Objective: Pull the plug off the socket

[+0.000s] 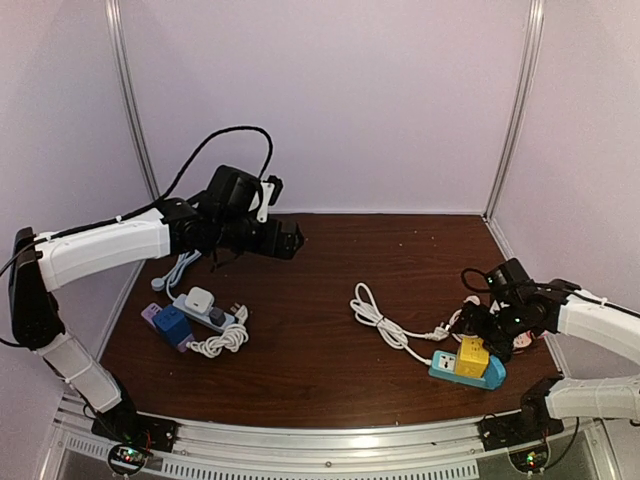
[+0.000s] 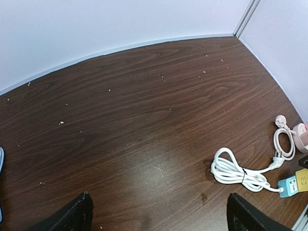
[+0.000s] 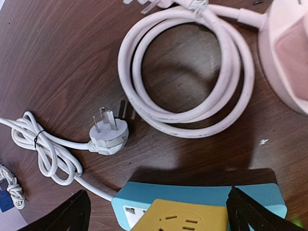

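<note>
A yellow cube plug sits in a teal power strip at the front right of the table. In the right wrist view the yellow plug and the teal strip lie between my fingers. My right gripper is open, just above them, touching neither; in the top view it hovers beside the strip. My left gripper is open and empty, raised over the back left of the table; its wrist view shows bare wood below, with the teal strip at the far right.
The strip's white cord bundle and its loose plug lie left of it. A pink cable coil and pink device lie behind. A second strip with a white plug and a third with a blue adapter lie at the left.
</note>
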